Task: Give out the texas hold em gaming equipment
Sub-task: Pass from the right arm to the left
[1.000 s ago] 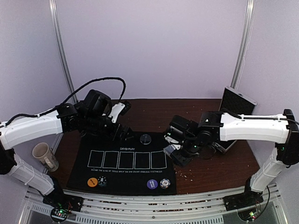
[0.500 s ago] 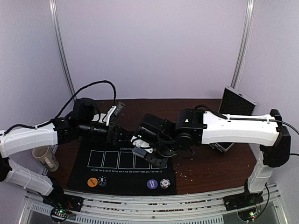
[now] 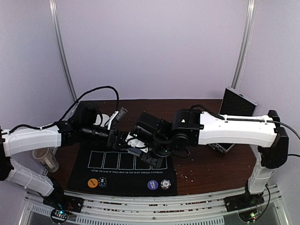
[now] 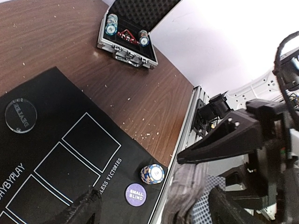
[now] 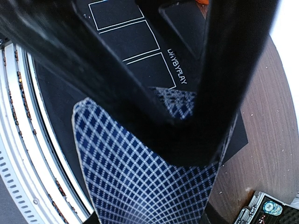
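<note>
Brown wooden table [image 4: 56, 32] carries a black mat [image 4: 51, 88]. With my right gripper [image 5: 184, 140] I pinch the blue-checked playing cards [image 5: 140, 186] above the far part of the mat. My left gripper [image 4: 154, 207] faces these cards with its fingers wide apart and grips nothing. At the near edge of the mat lie an orange chip [image 3: 92, 183], a purple chip [image 4: 135, 194] and a chip stack [image 4: 153, 173]. At the far edge lies a clear disc [image 4: 20, 115].

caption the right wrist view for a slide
Close-up: right tool gripping blue-checked cards above the black poker mat
</note>
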`<action>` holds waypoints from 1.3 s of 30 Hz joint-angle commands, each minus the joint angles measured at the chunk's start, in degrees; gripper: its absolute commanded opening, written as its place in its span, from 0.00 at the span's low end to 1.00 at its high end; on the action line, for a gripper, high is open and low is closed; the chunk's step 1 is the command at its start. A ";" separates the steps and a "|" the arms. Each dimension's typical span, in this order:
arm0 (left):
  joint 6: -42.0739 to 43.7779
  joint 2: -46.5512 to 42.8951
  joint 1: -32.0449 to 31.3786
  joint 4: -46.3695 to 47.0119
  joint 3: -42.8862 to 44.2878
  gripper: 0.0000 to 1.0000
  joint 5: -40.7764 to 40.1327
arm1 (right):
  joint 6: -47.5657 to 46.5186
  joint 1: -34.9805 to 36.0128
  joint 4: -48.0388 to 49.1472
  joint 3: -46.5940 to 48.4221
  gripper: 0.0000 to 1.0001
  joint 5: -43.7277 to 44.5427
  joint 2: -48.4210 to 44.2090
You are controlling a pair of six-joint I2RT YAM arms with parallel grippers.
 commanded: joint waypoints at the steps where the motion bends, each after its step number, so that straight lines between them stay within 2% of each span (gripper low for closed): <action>1: 0.07 1.54 0.12 4.10 -1.05 0.80 2.55 | -1.71 0.93 0.60 2.61 0.41 3.44 1.08; 6: 1.20 1.08 0.03 4.46 -2.14 0.74 3.80 | -2.78 0.91 1.66 3.14 0.41 4.60 1.45; 11: 0.15 1.76 -1.30 7.19 -2.75 0.60 6.65 | -3.71 1.04 1.82 4.50 0.40 5.06 2.51; 15: 0.08 1.48 -1.77 8.11 -3.13 0.37 8.78 | -4.04 1.05 2.28 4.41 0.40 6.53 2.36; 19: 0.07 0.10 -1.81 9.03 -3.63 0.04 10.86 | -3.99 1.00 2.86 4.45 0.39 7.93 2.05; 20: 0.10 -0.32 -1.81 9.05 -3.71 0.00 11.05 | -3.84 0.98 2.95 4.45 0.39 8.50 1.99; 22: 0.04 -1.51 -1.82 8.86 -4.08 0.00 10.27 | -3.38 0.93 3.20 4.01 0.40 9.08 1.64; 23: -0.05 -2.01 -1.81 8.89 -4.34 0.00 9.53 | -2.92 0.92 3.34 3.60 0.45 9.14 1.22; 25: -0.27 -3.21 -1.81 8.77 -4.70 0.00 7.67 | -1.66 0.92 4.29 1.76 0.72 8.70 -0.61; 26: -0.24 -3.80 -1.81 8.90 -4.89 0.00 6.91 | -0.96 0.95 5.38 0.06 0.92 7.82 -2.18; 27: -0.21 -4.42 -1.79 9.28 -5.13 0.00 6.10 | -0.34 0.79 7.13 -1.84 0.99 6.66 -4.20; 29: -0.23 -5.98 -1.73 10.67 -5.96 0.00 4.28 | 1.41 -0.09 11.80 -7.86 1.00 2.23 -9.23; 31: -0.18 -7.53 -1.72 12.45 -6.58 0.00 3.09 | 3.77 -2.80 18.55 -14.19 1.00 -7.24 -15.33; 33: 0.37 -9.08 -1.72 13.94 -6.71 0.00 2.32 | 8.22 -6.84 30.05 -21.82 1.00 -16.59 -21.88; 35: 0.86 -10.79 -1.72 15.41 -6.79 0.00 1.52 | 16.44 -11.28 43.51 -31.07 1.00 -27.13 -27.98; 37: 1.43 -12.47 -1.75 17.10 -6.96 0.00 0.79 | 23.60 -14.55 58.27 -40.53 1.00 -32.69 -32.50; 39: 2.47 -13.92 -1.72 18.03 -6.89 0.00 -0.09 | 29.22 -16.14 69.26 -46.55 1.00 -34.41 -34.57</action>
